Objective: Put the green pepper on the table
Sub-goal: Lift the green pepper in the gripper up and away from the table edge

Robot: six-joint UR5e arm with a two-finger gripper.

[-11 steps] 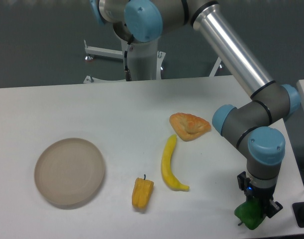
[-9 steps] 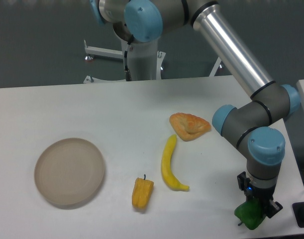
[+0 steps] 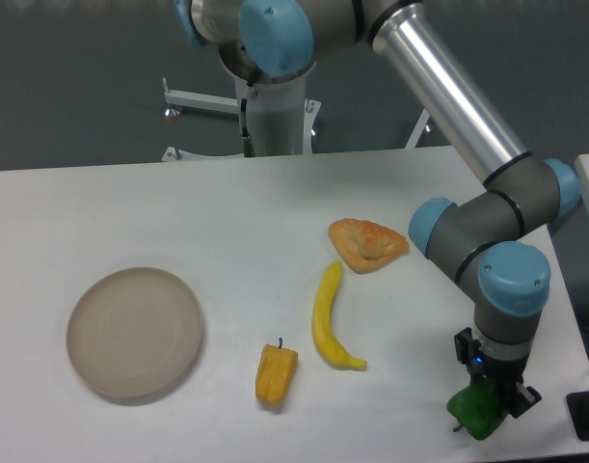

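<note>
White table [image 3: 178,212] bears tool [image 3: 489,403] clamping green pepper [image 3: 474,413].

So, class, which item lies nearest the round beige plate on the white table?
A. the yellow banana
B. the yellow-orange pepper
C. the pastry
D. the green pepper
B: the yellow-orange pepper lies just right of the plate, while the banana, the pastry and the green pepper at the gripper all sit farther right.
</note>
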